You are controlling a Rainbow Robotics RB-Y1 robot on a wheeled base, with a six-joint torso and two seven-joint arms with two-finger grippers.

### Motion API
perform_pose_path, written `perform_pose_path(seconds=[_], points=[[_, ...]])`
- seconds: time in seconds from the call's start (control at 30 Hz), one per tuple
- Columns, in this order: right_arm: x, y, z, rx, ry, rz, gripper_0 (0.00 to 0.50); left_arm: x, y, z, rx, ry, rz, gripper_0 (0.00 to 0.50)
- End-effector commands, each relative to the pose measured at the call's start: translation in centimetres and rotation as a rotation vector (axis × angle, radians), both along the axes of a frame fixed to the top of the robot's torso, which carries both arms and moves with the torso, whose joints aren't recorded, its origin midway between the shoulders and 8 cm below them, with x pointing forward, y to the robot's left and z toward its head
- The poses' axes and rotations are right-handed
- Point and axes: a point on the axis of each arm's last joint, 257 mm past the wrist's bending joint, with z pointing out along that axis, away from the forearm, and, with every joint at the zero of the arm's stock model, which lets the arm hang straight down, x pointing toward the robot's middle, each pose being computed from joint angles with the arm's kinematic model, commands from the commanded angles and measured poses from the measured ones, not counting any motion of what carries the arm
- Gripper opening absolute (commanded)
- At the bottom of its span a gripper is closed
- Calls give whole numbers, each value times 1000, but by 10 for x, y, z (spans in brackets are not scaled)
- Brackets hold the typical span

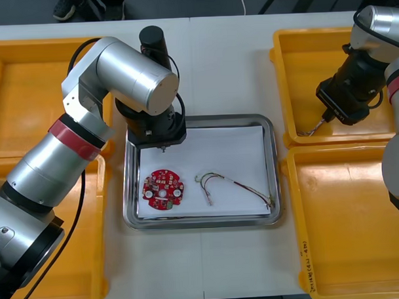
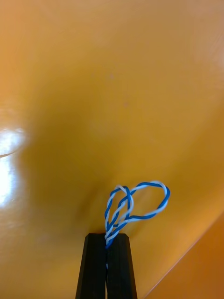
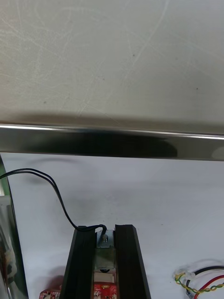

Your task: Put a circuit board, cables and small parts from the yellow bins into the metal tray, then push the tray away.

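My left gripper [image 1: 163, 149] hangs over the far-left part of the metal tray [image 1: 274, 186], which is white inside. In the left wrist view this gripper [image 3: 106, 227] is shut on the metal end piece of a thin black cable [image 3: 51, 184] that trails off to one side. A round red circuit board [image 1: 163, 188] and a red and yellow cable [image 1: 235, 185] lie in the tray. My right gripper [image 1: 323, 121] is low in the far right yellow bin [image 1: 295, 67], shut [image 2: 107, 236] on a twisted blue and white cable [image 2: 140, 201] looped just past its fingertips.
The tray's shiny rim [image 3: 112, 145] crosses ahead of the left fingers, with bare table beyond it. Another yellow bin [image 1: 346, 216] sits near right, and two more stand at the left [image 1: 27, 96]. My left arm reaches across the left bins.
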Motion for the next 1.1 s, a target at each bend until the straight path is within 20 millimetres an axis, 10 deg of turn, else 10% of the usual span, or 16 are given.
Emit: perform_pose_path(seconds=[0.03, 0.43, 0.77, 1.1], points=[[17, -3, 52, -21, -51, -10, 0, 0, -12, -1, 11, -25, -61, 0], [18, -45, 92, -149, -76, 141, 0, 0, -8, -10, 14, -29, -63, 31], [34, -66, 79, -223, -132, 160, 0, 0, -2, -9, 33, -28, -48, 460], [40, -75, 63, -246, -157, 174, 14, 0, 14, 30, 19, -61, -10, 500]])
